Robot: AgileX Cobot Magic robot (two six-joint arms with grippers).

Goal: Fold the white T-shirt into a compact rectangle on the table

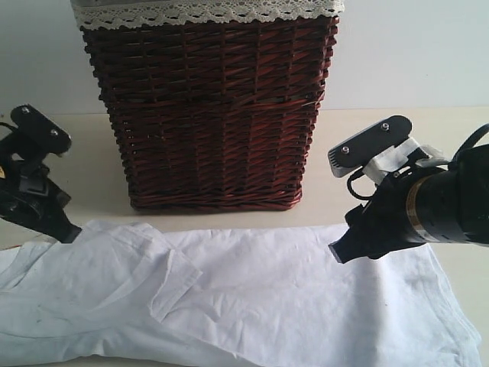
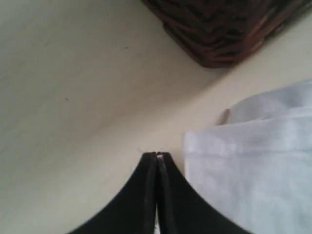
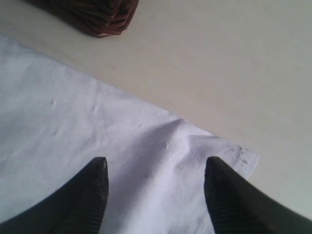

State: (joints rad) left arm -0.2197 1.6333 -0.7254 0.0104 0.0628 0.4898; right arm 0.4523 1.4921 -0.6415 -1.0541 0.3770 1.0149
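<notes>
Sprawling over the near part of the table (image 1: 84, 176) in front of the wicker basket (image 1: 210, 107), the white T-shirt (image 1: 267, 298) looks soft, light and limp in the exterior view, likely to sag and slide unless pinched at a hem or corner. In the left wrist view the left gripper (image 2: 157, 156) is pressed shut on nothing, just beside a folded edge. In the right wrist view the right gripper (image 3: 156, 168) stands spread wide over a far-edge corner, probably the best hold.

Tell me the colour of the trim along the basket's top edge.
White lace trim on a dark reddish-brown wicker basket; clearest in the exterior view.
</notes>
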